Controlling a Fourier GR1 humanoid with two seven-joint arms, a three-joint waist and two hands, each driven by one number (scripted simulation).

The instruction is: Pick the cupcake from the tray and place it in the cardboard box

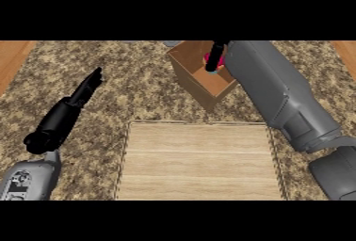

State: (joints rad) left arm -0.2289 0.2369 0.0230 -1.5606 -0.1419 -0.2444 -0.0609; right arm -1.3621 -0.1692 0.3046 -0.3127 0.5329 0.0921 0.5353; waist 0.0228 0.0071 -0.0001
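a kitchen: a speckled brown granite counter (153, 94) runs between wooden strips (14, 56) at both sides, bearing a pale wooden tray (198, 162) and an open cardboard box (198, 80).

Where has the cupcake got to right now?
In the head view the cupcake is at the top, right of centre, inside the open cardboard box, with the right hand reaching in over it. The wooden tray lies nearer the robot.

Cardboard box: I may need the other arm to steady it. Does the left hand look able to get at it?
Probably yes: the left hand rests open, with only bare counter showing between it and the cardboard box.
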